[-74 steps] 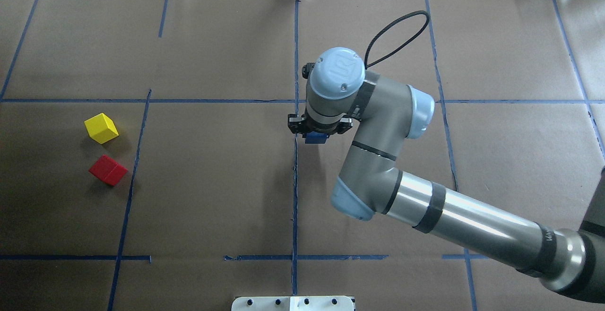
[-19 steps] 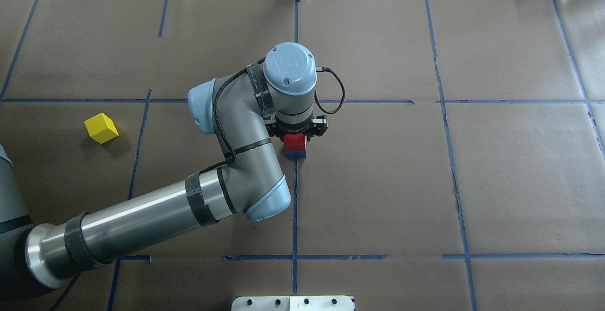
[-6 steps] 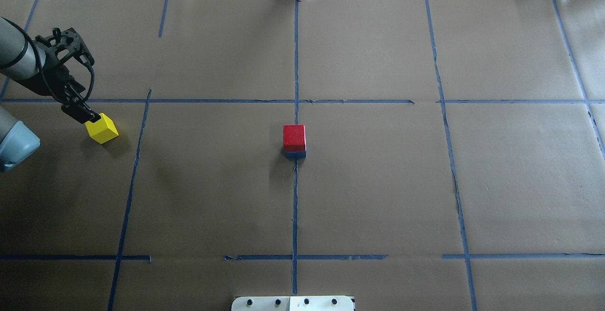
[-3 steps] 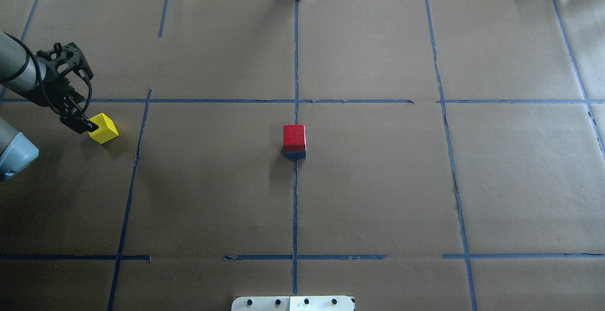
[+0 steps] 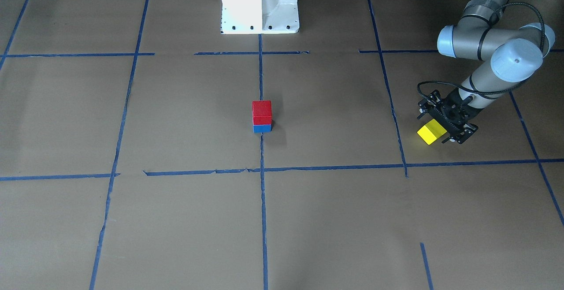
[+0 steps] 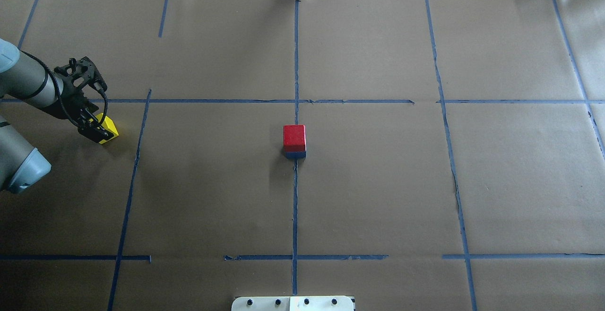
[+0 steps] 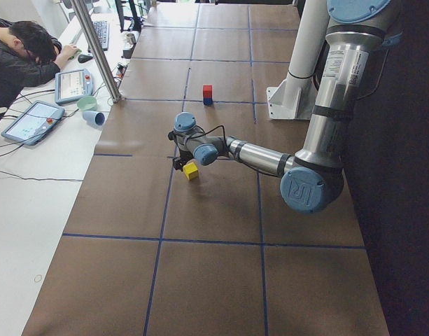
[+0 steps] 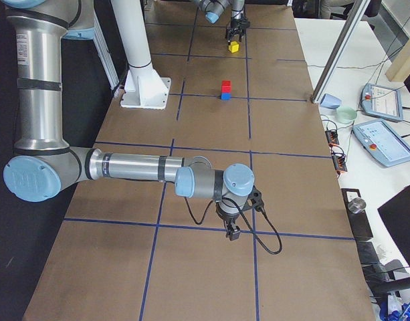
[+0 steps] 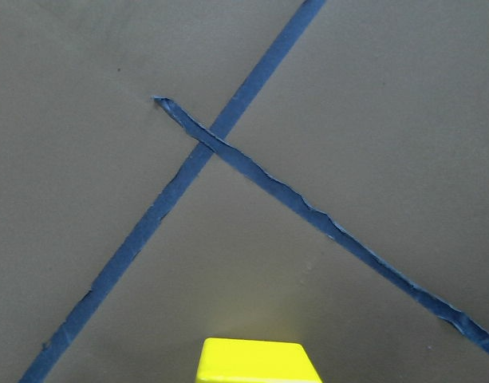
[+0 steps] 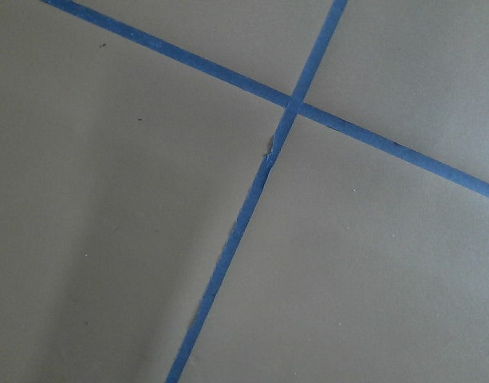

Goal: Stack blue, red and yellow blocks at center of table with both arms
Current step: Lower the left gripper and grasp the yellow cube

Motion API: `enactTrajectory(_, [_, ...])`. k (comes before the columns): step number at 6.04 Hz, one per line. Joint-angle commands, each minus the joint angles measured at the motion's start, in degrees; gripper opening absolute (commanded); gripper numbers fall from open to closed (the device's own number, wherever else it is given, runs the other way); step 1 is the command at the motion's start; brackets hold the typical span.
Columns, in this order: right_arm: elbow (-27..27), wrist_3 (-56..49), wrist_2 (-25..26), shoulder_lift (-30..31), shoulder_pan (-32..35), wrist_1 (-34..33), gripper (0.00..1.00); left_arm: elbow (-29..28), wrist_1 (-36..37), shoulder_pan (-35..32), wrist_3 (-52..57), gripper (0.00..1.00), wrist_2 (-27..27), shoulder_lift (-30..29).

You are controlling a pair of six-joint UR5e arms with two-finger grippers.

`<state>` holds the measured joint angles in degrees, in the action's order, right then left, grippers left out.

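Observation:
A red block (image 6: 294,136) sits on a blue block (image 6: 296,155) at the table's centre, and both show in the front view, red block (image 5: 261,111) on blue block (image 5: 262,128). A yellow block (image 6: 110,126) lies on the table at the far left, also seen in the front view (image 5: 430,132) and at the bottom edge of the left wrist view (image 9: 258,363). My left gripper (image 6: 96,131) is low over the yellow block, open, covering its left part. My right gripper (image 8: 230,231) shows only in the exterior right view, low over bare table; it is open.
The white robot base (image 5: 260,3) stands at the table's near edge. Blue tape lines (image 6: 295,65) grid the brown table. An operator (image 7: 22,56), tablets and cups are beyond the far edge, with a metal pole (image 7: 95,49).
My left gripper has moved right and down from behind the yellow block onto it and now covers its left part. The red-on-blue stack has not moved.

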<state>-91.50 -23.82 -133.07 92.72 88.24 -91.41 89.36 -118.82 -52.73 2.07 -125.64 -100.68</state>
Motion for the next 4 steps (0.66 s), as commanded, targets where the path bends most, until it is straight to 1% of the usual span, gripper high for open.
enactTrajectory(1, [-0.1,0.0,0.0,0.1,0.0,0.0,1.00,-1.7,-0.3,0.4,-0.1,0.97,2.0,-0.1])
enactTrajectory(2, [-0.1,0.0,0.0,0.1,0.0,0.0,1.00,-2.3,-0.3,1.4,-0.3,0.88,2.3,-0.1])
enactTrajectory(3, [0.0,0.0,0.0,0.1,0.0,0.0,1.00,-2.2,-0.1,1.4,-0.3,0.53,2.3,-0.4])
enactTrajectory(4, [0.0,0.0,0.0,0.1,0.0,0.0,1.00,-1.9,0.0,1.4,-0.3,0.22,2.2,-0.7])
